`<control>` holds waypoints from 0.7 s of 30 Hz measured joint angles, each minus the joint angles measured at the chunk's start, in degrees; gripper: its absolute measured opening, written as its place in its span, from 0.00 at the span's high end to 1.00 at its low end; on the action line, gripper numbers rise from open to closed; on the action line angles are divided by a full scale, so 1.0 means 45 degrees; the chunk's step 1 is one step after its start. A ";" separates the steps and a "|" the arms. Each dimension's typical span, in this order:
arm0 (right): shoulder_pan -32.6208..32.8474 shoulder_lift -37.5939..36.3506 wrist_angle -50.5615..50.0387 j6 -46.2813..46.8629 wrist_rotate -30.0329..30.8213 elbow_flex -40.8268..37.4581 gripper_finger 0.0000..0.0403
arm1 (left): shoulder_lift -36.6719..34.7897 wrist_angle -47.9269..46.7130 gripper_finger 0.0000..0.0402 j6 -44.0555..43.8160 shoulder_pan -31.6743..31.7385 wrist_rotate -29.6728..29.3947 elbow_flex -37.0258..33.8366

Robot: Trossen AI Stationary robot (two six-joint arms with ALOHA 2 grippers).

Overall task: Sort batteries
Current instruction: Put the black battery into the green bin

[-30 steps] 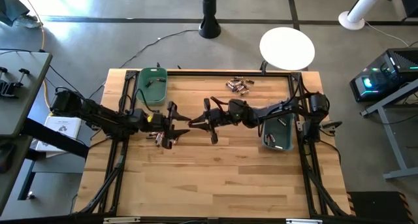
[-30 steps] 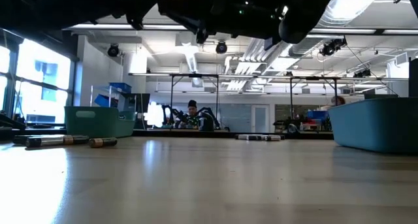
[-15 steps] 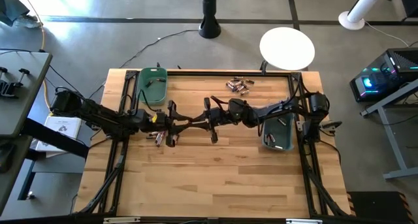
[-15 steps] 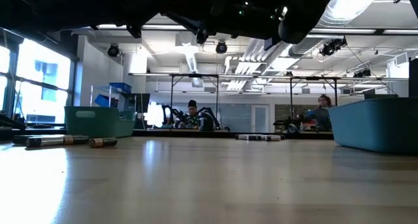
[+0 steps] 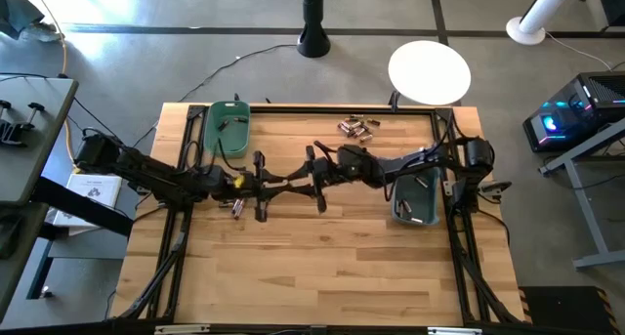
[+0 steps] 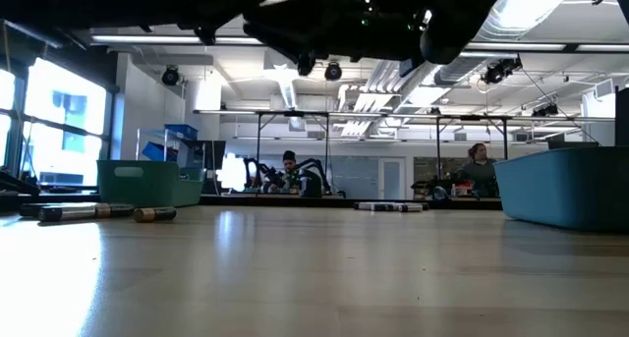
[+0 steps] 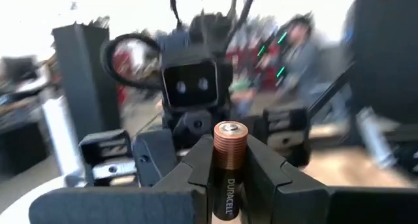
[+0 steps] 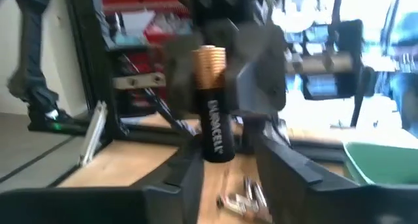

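Above the table's middle my two grippers meet tip to tip. My left gripper is shut on a copper-and-black battery, which stands upright with its copper end up. My right gripper faces it from the table's right, and its fingers stand apart on either side of the same battery. I cannot tell whether they touch it. Loose batteries lie at the far edge. More batteries lie under the left arm. My left gripper pinches the battery's black body between its two fingers, below the copper end. The fingers come level from the table's left and lie across the battery. The battery stands upright, held high above the tabletop.
A green bin stands at the far left with a battery inside. A blue-grey bin stands at the right under the right arm. In the low view, batteries lie at the left. People show in the room beyond the table.
My left gripper has gone a little toward my right gripper and has tipped. Its half-open fingers have shut on the battery between the two grippers. The battery has stayed in place above the table.
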 joint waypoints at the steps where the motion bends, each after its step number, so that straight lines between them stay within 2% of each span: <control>1: -0.0121 -0.0186 -0.0635 0.0038 -0.0038 0.0000 0.64 | -0.0087 -0.0992 0.90 0.0109 -0.0121 -0.0535 0.0382; 7: -0.0346 -0.1115 -0.4737 -0.0025 0.0634 0.0005 0.59 | -0.0526 -0.7325 0.90 0.0764 -0.0634 -0.4107 0.3178; 11: 0.0166 -0.1156 -0.6542 -0.0097 0.1460 0.0005 0.59 | -0.0545 -1.1754 0.88 0.0853 0.0177 -0.4584 0.4767; 15: 0.0799 -0.0542 -0.7224 -0.0096 0.1958 -0.0005 0.59 | -0.0545 -1.5784 0.88 -0.0413 0.2100 -0.5201 0.5796; 18: 0.1473 -0.0206 -0.7181 -0.0459 0.2309 -0.0005 0.59 | -0.0495 -1.8758 0.88 -0.1687 0.4281 -0.5100 0.6551; 21: 0.2122 -0.0153 -0.7137 -0.1160 0.3290 -0.0005 0.58 | -0.0429 -2.0831 0.88 -0.3008 0.6946 -0.3675 0.7118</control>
